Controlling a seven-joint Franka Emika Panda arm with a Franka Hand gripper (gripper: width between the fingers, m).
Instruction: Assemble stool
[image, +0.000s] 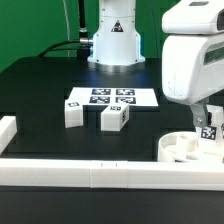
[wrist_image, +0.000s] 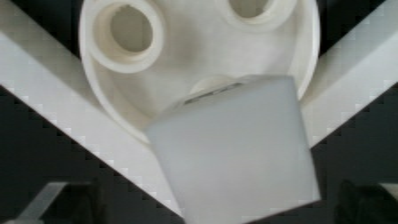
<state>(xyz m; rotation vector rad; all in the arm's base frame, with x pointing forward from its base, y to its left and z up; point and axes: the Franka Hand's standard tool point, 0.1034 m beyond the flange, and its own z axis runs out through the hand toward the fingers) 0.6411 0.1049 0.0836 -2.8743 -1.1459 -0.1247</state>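
Exterior view shows the round seat (image: 188, 147) at its right against the border rail (image: 110, 176), partly hidden by the rail, a leg block (wrist_image: 231, 150) standing in it between the spread claw (image: 210, 128).

From my remote seat, the arm (image: 193, 55) was a bulky, glossy white shell with rounded corners filling the upper right of the exterior view, a thin dark seam running across its casing. Its base (image: 113, 35) stood at top centre as a white, rounded column with grey joint rings, flaring wider toward the foot. A dark cable (image: 68, 43) trailed away toward the upper left.
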